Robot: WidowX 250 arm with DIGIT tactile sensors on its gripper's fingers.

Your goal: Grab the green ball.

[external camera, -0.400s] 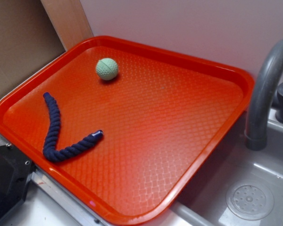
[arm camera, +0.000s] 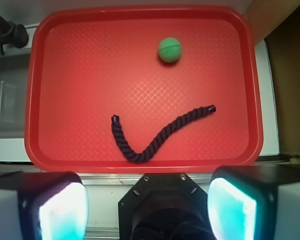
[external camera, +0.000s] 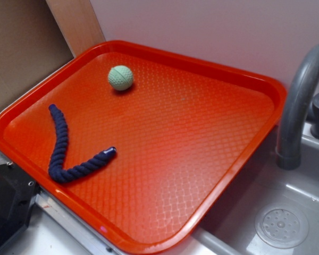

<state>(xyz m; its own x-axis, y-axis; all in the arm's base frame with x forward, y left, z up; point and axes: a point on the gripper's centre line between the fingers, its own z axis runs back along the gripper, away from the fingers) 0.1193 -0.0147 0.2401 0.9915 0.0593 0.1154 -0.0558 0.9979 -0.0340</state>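
The green ball [external camera: 120, 77] [arm camera: 169, 50] rests on the orange-red tray [external camera: 202, 133] [arm camera: 80, 75], near its far left corner in the exterior view and upper right in the wrist view. A dark navy rope piece [external camera: 66, 149] [arm camera: 155, 135] lies bent in a V near the tray's front edge. My gripper [arm camera: 147, 207] is open, high above and back from the tray, with nothing between its wide-apart pads [arm camera: 62, 210]. The gripper does not show in the exterior view.
A grey sink [external camera: 287, 212] with a drain and a curved grey faucet [external camera: 300, 101] [arm camera: 5, 32] sits beside the tray. A wall rises behind the tray, and a brown board [external camera: 21, 48] stands at the left.
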